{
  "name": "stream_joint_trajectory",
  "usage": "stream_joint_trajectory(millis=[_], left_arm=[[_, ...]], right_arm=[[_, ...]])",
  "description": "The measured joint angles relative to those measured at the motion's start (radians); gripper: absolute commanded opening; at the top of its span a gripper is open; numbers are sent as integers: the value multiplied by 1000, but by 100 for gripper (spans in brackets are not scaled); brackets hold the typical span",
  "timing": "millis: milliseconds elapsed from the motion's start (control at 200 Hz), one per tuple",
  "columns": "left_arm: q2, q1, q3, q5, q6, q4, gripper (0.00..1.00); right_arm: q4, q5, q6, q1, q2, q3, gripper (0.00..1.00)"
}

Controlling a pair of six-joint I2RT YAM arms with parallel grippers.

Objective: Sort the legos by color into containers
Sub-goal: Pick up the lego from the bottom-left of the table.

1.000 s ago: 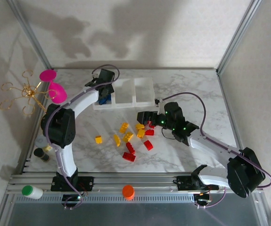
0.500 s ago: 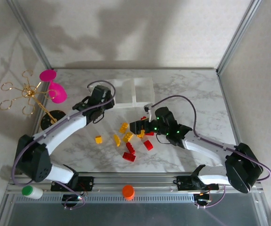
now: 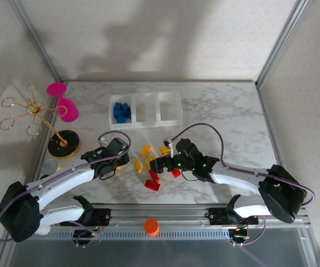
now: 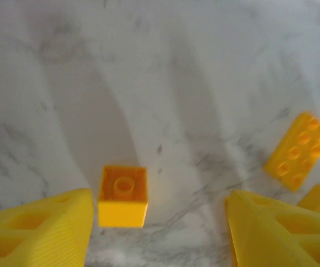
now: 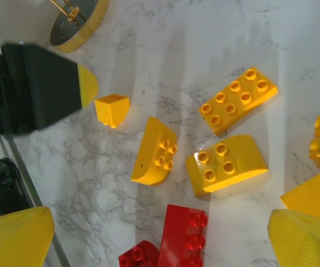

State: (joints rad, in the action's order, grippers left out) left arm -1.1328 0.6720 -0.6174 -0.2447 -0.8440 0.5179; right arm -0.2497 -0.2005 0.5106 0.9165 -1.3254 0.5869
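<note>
The containers point(image 3: 146, 118) stand in a row at the back, and blue legos point(image 3: 121, 112) lie in the left bin. Yellow legos point(image 3: 147, 150) and red legos point(image 3: 152, 181) are scattered mid-table. My left gripper point(image 3: 119, 161) hangs low over the marble, open. A small yellow brick point(image 4: 123, 194) lies stud-down between its fingers point(image 4: 37, 233), close to the left one and not gripped. My right gripper point(image 5: 162, 245) is open above a red brick point(image 5: 183, 240). Two curved yellow bricks point(image 5: 155, 151) and a long yellow brick point(image 5: 237, 100) lie just beyond it.
Pink cups point(image 3: 65, 105) and a gold wire stand point(image 3: 32, 110) with a dark round base point(image 3: 63, 143) occupy the left side. An orange cap point(image 3: 151, 225) rests on the front rail. The long yellow brick point(image 4: 298, 150) lies right of my left gripper.
The left arm has pulled back from the left bin, leaving blue bricks there. It has come down over the small yellow brick with jaws widening. The right gripper has slid left over the pile.
</note>
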Motion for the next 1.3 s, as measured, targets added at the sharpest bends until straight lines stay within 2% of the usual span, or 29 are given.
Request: stream_joint_trajectory(millis=[205,401,651,741,841,1086,1187,1302], left_arm=[[-95,12,5,3,-6,-24,63],[-159,12,9,-40,-10,-36,59],[-238,12,12,-55,-11,-90,44],[-244,12,12,-63,-9,-97,37],[-242,12,12,-69,-8,-99,33],[-174,12,-29,-85,4,-48,32],[-138,12,-106,-90,29,-38,33],[-168,12,-243,-95,68,-37,33]], right_arm=[[-13,11,7,1,-18,0,99],[-17,25,7,1,-17,0,99],[-17,26,10,1,-17,0,99],[-17,28,10,1,-15,0,98],[-16,41,10,1,-10,0,99],[30,89,10,0,16,18,99],[53,112,10,-11,35,34,99],[69,129,24,-61,47,50,99]])
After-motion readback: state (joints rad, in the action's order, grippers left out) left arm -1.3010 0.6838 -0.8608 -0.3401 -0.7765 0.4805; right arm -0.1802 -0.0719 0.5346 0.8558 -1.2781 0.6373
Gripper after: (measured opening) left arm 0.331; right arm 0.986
